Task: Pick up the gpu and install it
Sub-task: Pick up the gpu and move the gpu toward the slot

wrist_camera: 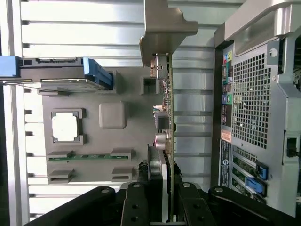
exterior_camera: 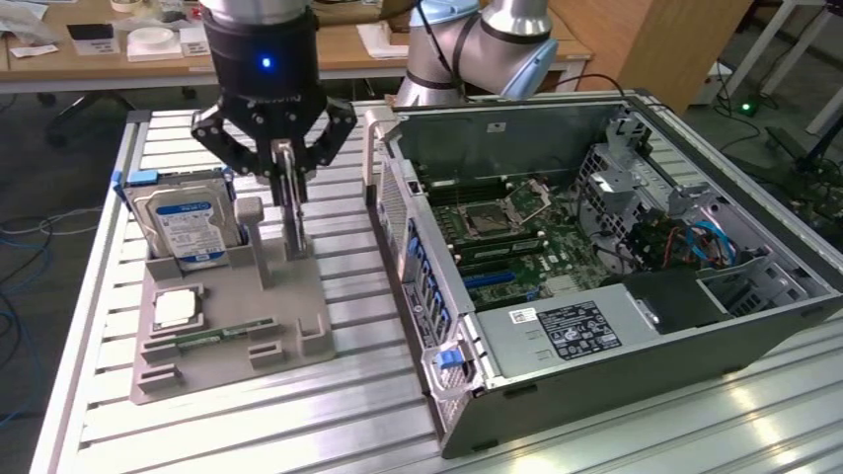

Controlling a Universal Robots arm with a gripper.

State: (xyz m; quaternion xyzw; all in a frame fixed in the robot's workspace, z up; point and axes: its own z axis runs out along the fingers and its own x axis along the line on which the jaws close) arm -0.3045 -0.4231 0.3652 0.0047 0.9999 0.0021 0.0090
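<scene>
The gpu (exterior_camera: pixel 296 225) hangs on edge above the grey parts holder (exterior_camera: pixel 283 296), seen edge-on as a thin card. My gripper (exterior_camera: pixel 283 176) hangs straight over it, its two fingers pressed against the card's upper part from both sides. In the wrist view the gpu (wrist_camera: pixel 165 117) runs away from my gripper (wrist_camera: pixel 160 207), green board edge to one side, silver end bracket (wrist_camera: pixel 164 26) at the far end. The fingers (wrist_camera: pixel 137 202) sit tight against both faces. The card's lower edge looks to be clear of the holder (wrist_camera: pixel 131 136).
The open computer case (exterior_camera: pixel 593 257) lies at the exterior view's right, motherboard (exterior_camera: pixel 514 242) exposed; its rear panel (wrist_camera: pixel 254 117) is close beside the card. The holder carries a silver hard drive (exterior_camera: pixel 185 222), a processor (exterior_camera: pixel 176 308) and a memory stick (exterior_camera: pixel 224 334).
</scene>
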